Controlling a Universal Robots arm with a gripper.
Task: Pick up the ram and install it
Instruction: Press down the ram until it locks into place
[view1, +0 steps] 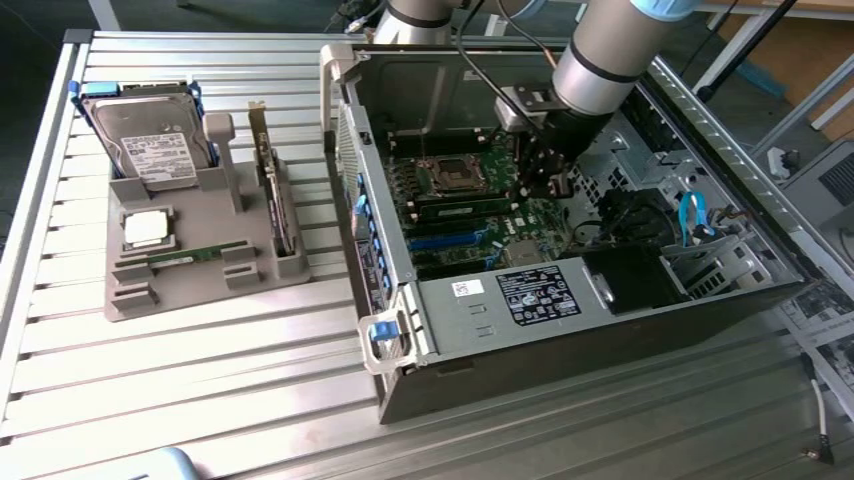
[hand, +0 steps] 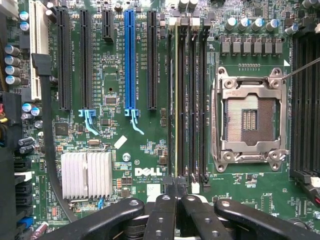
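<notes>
A spare ram (view1: 187, 257), a narrow green stick, lies flat in the grey parts tray (view1: 200, 290) on the exterior view's left, far from the arm. My gripper (view1: 537, 183) hangs inside the open computer case (view1: 441, 330), over the motherboard beside the empty processor socket (hand: 249, 120). In the wrist view my gripper (hand: 175, 186) is shut, its black fingertips meeting over one end of the memory slots (hand: 192, 100). A thin pale-green edge (hand: 176, 100) runs along the slot in line with the fingertips; it looks like the ram to install, seated edge-on. Whether the fingertips touch it is unclear.
The tray also carries a hard drive (view1: 154, 140), a square silver processor (view1: 147, 228) and an upright dark expansion card (view1: 274, 195). Case walls surround the motherboard. Blue cables (view1: 691, 218) and a drive bay sit at the exterior view's right. A silver heatsink (hand: 86, 174) lies near the fingers.
</notes>
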